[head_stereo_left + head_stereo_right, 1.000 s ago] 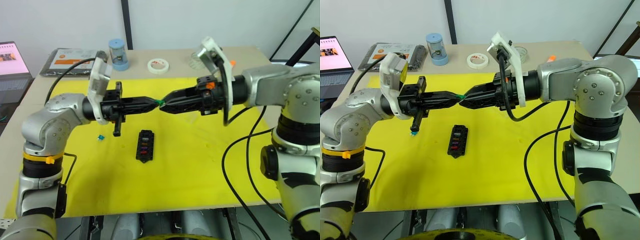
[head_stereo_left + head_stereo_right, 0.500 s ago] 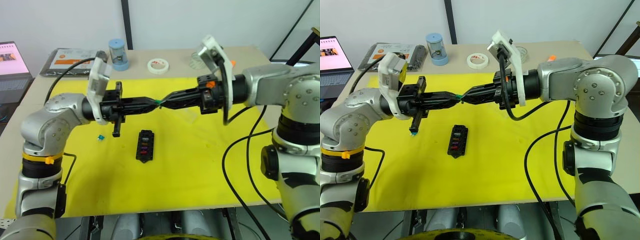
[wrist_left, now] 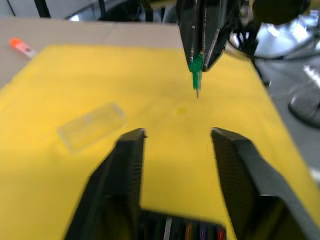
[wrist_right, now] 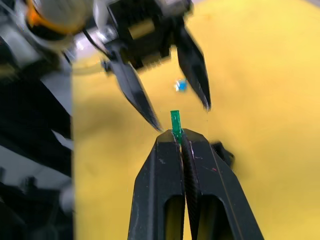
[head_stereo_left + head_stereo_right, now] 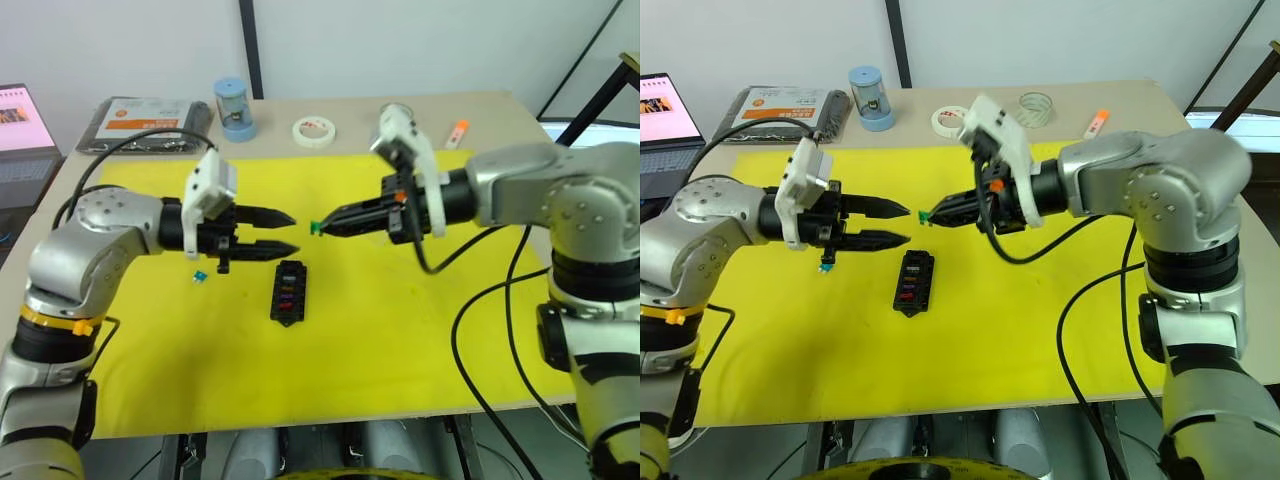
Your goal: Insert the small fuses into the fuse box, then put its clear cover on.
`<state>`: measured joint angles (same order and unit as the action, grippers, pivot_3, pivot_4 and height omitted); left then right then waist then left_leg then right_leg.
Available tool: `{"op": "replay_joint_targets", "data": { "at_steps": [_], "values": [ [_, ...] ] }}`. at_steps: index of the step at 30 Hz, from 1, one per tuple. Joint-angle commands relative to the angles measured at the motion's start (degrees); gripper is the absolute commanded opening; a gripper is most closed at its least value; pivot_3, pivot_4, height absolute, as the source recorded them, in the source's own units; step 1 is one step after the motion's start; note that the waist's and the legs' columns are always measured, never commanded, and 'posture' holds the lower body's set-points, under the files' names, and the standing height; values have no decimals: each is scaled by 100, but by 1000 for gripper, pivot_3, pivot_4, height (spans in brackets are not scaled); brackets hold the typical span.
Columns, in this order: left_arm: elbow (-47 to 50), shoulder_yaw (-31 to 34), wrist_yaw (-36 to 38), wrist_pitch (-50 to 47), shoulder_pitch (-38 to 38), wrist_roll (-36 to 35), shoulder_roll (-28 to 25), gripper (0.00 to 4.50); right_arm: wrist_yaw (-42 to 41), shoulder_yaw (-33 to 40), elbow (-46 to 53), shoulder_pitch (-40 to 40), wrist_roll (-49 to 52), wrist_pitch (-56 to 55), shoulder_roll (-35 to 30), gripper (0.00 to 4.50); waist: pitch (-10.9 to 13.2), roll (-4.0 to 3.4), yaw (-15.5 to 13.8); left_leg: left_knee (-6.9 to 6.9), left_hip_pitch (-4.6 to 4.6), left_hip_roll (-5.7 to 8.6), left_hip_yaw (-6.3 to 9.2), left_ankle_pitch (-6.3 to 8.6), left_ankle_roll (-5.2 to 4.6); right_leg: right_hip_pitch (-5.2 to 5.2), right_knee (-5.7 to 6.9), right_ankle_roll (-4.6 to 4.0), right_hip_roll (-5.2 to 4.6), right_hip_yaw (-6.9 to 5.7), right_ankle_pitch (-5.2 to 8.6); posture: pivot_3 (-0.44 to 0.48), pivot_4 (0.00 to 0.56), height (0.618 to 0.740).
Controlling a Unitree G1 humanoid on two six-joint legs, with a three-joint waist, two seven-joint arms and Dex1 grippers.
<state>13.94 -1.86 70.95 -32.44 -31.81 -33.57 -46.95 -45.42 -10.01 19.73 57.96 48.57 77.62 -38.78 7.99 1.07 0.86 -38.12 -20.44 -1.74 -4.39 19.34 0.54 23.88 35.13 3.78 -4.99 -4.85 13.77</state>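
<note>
Pinching a green fuse (image 5: 316,227) at its tips, right gripper (image 5: 322,227) clamped above the yellow mat (image 5: 400,340), left gripper (image 5: 290,231) facing it — fingers spread, empty — fuse box (image 5: 287,292) below between them, clear cover (image 3: 91,126) on the mat nearby.

Silver, rounded arm shells with black joint rings. Black two-finger grippers, white wrist-camera brackets. Loose black cables; orange tie.

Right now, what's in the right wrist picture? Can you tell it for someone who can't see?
The right gripper, shut, pinches a small green fuse at its fingertips above the yellow mat. Facing it, the left gripper is open, and a tiny teal fuse lies on the mat beyond.
</note>
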Motion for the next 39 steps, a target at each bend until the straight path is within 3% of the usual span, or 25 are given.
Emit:
{"op": "replay_joint_targets", "data": {
  "at_steps": [1, 3, 4, 9, 17, 39],
  "values": [
    [-286, -25, 548, 1163, 343, 577, -257, 3647, -160, -799, 233, -100, -793, -901, -119, 0, 0, 0, -1, 0, 1, 0, 0, 0, 0, 0, 0, 0, 1, 0, 0, 0, 150, 740],
    [-457, 33, 690, 1418, 513, 628, -276, 4377, -183, -1144, 170, -177, -1150, -1266, -45, 0, 0, 0, -11, -1, -2, -1, 0, 0, 0, 3, -3, -1, 3, 0, 0, 0, 150, 740],
    [-536, 54, 757, 1491, 588, 647, -296, 4466, -170, -1299, 122, -207, -1308, -1390, 11, 0, 0, 0, -15, -2, -4, -2, -1, 0, 0, 6, -2, -1, 2, 0, 0, 0, 150, 740],
    [-894, 56, 1070, 2029, 900, 868, -378, 4466, -146, -1917, -56, -430, -2078, -2057, 278, 0, 0, 1, -19, -3, -11, -4, -1, 2, -4, 7, 0, -1, -2, -1, 0, 0, 150, 740],
    [-1344, -198, 1096, 2752, 1011, 1301, -76, 4466, -185, -2039, -519, -503, -2553, -2327, 783, 0, 0, 0, -17, -6, -10, -4, -2, 3, -5, 7, 4, 0, -2, -1, 0, 0, 150, 740],
    [-1327, -272, 894, 2581, 942, 1389, 188, 4466, -736, -2205, -1253, -507, -3310, -2660, 1181, 0, 0, 0, -11, -6, -9, -5, -1, 2, -5, 9, 7, 0, 0, -2, 0, 0, 150, 740]
  ]
}}
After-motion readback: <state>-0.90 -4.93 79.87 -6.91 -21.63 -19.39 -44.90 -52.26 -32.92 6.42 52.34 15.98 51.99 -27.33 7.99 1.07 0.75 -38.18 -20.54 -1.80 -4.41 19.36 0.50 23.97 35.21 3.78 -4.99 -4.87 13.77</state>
